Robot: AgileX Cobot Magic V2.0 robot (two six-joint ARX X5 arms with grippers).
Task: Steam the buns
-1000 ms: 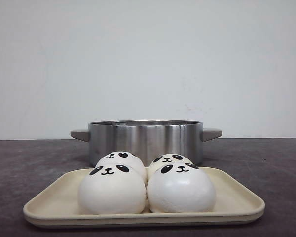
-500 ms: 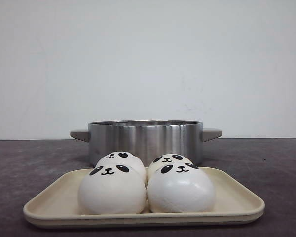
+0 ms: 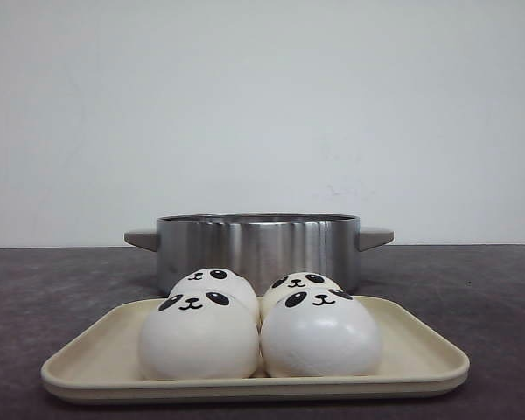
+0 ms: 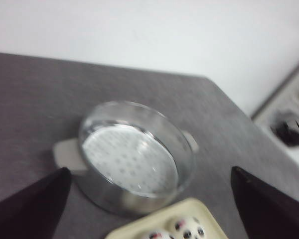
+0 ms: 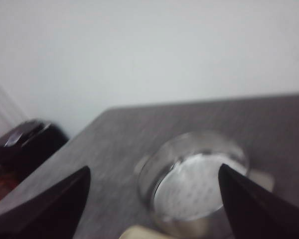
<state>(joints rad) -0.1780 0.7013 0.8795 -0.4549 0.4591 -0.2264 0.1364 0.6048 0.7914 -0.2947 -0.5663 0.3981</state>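
All four panda-face buns (image 3: pixel 260 328) sit bunched together on a cream tray (image 3: pixel 420 354) at the near edge of the dark table (image 3: pixel 472 280), two in front, two behind. Just past it is a steel steamer pot (image 3: pixel 258 245) with a perforated insert. Left hand (image 4: pixel 149 209) and right hand (image 5: pixel 154 209) both hover with fingers wide apart, holding nothing.

Left gripper (image 4: pixel 149 209): 2 dark tapered fingers; right gripper (image 5: pixel 154 209) alike.
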